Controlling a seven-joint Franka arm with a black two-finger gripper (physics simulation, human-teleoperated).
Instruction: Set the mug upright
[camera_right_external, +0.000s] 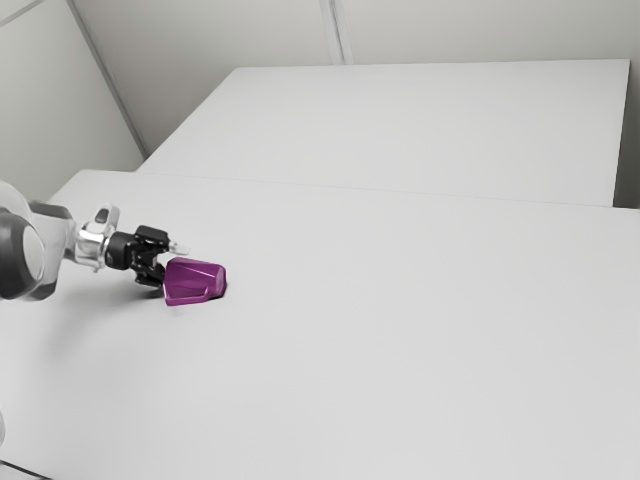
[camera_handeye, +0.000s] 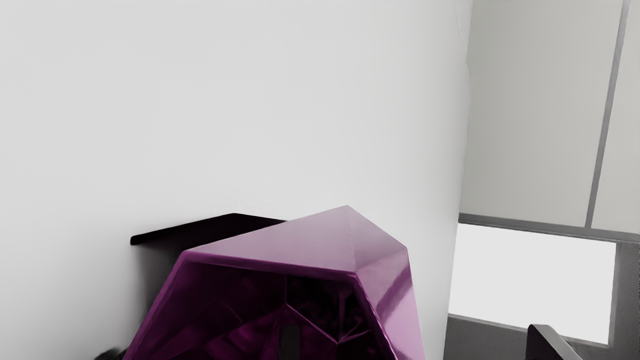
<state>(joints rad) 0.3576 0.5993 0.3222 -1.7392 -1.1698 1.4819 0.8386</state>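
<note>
The step in hand looks to be lining up for the grasp: the purple, faceted, glossy mug (camera_right_external: 194, 282) lies on its side on the plain white tabletop (camera_right_external: 400, 330), with its open mouth (camera_handeye: 235, 320) turned to the black two-finger hand (camera_right_external: 170, 263). In the exterior view the mug is just beside the hand, on the side toward that view's right. The hand is spread, one of its fingers (camera_handeye: 546, 344) standing clear of the mug's wall, so nothing is pinched.

As I judge it, the next move calls for setting the two fingers on either side of the wall or rim, closing them, then lifting a little and turning the wrist until the base faces down. The sloping facets could let the mug slip or roll if the hold is shallow.

The wrist view cuts off the lower part of the mouth at its edge, along with most of the fingers. A dark upright strip (camera_handeye: 289, 342) shows within the mouth; whether it is a reflection or part of something solid, I cannot tell. The flat black shape (camera_handeye: 215, 229) behind the mug is equally unclear, perhaps handle, perhaps shadow. Whether either finger touches the rim is hard to make out
</note>
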